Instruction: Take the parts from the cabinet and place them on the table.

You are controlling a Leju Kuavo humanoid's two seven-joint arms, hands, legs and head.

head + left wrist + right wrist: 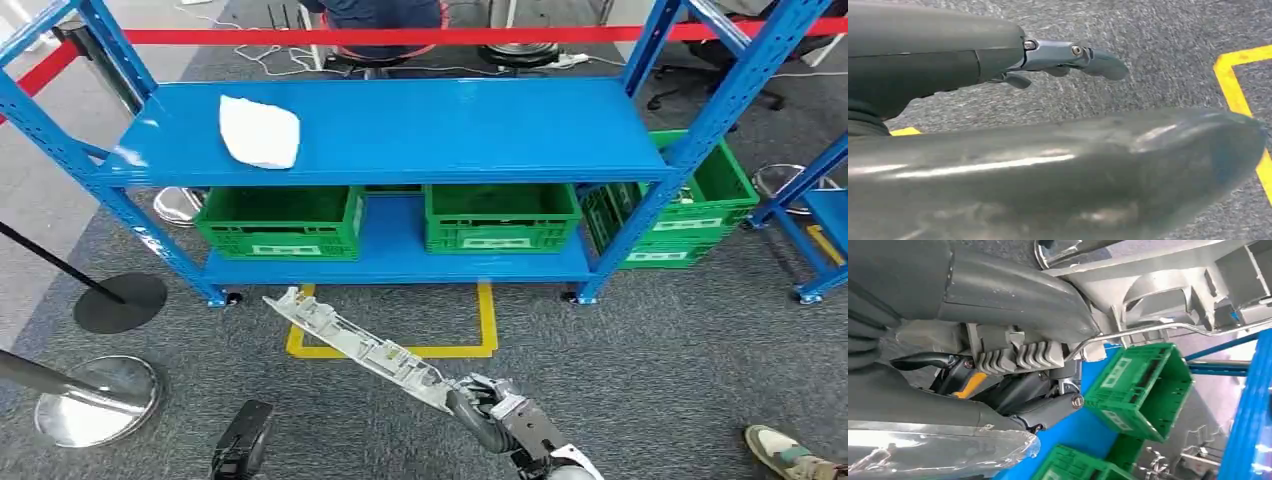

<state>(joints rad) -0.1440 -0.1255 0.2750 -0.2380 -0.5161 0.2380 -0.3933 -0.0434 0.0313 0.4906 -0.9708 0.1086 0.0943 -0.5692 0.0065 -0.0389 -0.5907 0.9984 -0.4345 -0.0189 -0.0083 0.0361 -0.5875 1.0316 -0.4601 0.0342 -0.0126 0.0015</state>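
My right hand (pixel 495 410) grips one end of a long pale grey plastic part (pixel 360 345) low in the head view. The part slants up and left over the carpet toward the rack's foot. Up close, the right hand (pixel 1013 305) is clamped around the ribbed grey part (pixel 1168 295), which carries a thin metal wire. My left hand (pixel 242 440) hangs at the lower left above the floor. In its wrist view the left hand (pixel 998 60) holds nothing, and its fingers (pixel 1063 55) are stretched out over the carpet. A white bag (pixel 259 131) lies on the blue rack's top shelf (pixel 450 130).
Green crates (pixel 283 222) (pixel 500 217) stand on the rack's lower shelf, and another (pixel 690 205) sits beside its right post. A yellow floor marking (pixel 487 320) lies before the rack. Stanchion bases (pixel 120 302) (pixel 95 400) stand left. A person's shoe (pixel 790 450) shows bottom right.
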